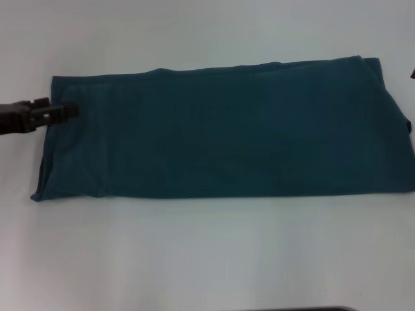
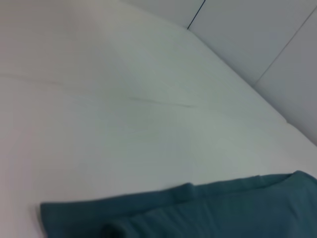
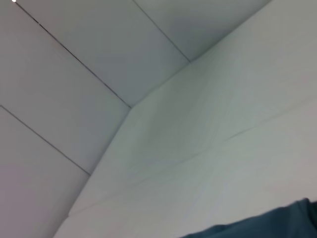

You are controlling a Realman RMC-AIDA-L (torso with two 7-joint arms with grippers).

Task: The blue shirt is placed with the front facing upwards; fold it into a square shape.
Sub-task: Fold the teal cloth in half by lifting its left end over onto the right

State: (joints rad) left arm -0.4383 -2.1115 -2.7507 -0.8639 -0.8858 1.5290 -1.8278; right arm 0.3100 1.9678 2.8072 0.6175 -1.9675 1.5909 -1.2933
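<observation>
The blue shirt (image 1: 227, 129) lies flat on the white table (image 1: 207, 253) as a long teal rectangle running left to right, plain side up. No lettering or collar shows. My left gripper (image 1: 65, 111) reaches in from the left and is open above the shirt's left edge, near its far corner. Of my right gripper (image 1: 412, 74) only dark slivers show, at the picture's right border by the shirt's right end. The left wrist view shows a folded hem of the shirt (image 2: 198, 213). In the right wrist view a corner of the shirt (image 3: 282, 220) is visible.
White tabletop surrounds the shirt in front (image 1: 207, 259) and behind (image 1: 194, 32). Panelled grey walls (image 3: 74, 74) stand past the table's far edges. A dark strip (image 1: 305, 309) shows at the picture's lower border.
</observation>
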